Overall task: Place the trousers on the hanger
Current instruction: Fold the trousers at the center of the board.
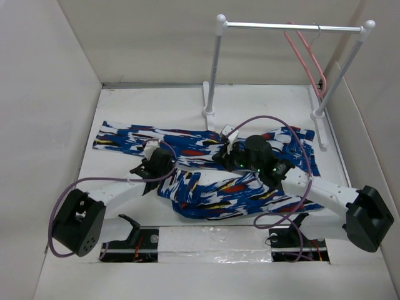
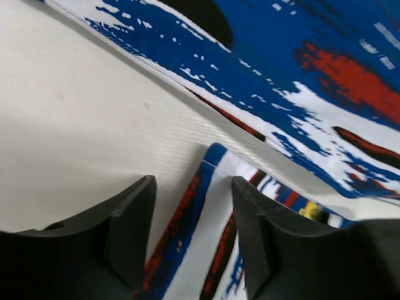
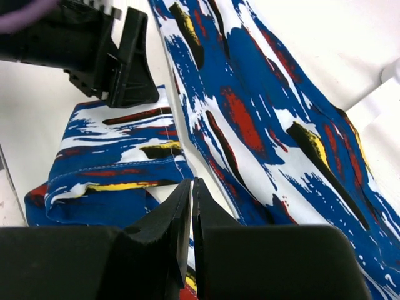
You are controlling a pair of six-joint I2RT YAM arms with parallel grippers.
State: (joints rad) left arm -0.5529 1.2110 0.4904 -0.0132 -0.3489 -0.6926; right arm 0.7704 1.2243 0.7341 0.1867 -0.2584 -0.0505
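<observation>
Note royal-blue splash-print fabric trousers [image 1: 206,184] lying on white table [image 1: 125,106] w/ near leg folded and rumpled, thin pink triangular hanger [image 1: 312,59] up on silver rack rail [image 1: 281,26], well apart. Lower left gripper [image 2: 194,184], jaws wide w/ hem edge btwn them, & close square on cloth; check right gripper [image 3: 192,184], fingers [image 3: 162,231] near-touching, grip on fabric unclear, before lifting.

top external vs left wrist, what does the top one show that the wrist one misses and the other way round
Only top external: the white rack with the pink hanger on its rail, and the whole of the trousers, near leg rumpled. Only left wrist: the left gripper open, with a hemmed trouser edge lying between its jaws. Both: the patterned trousers on the white table.
</observation>
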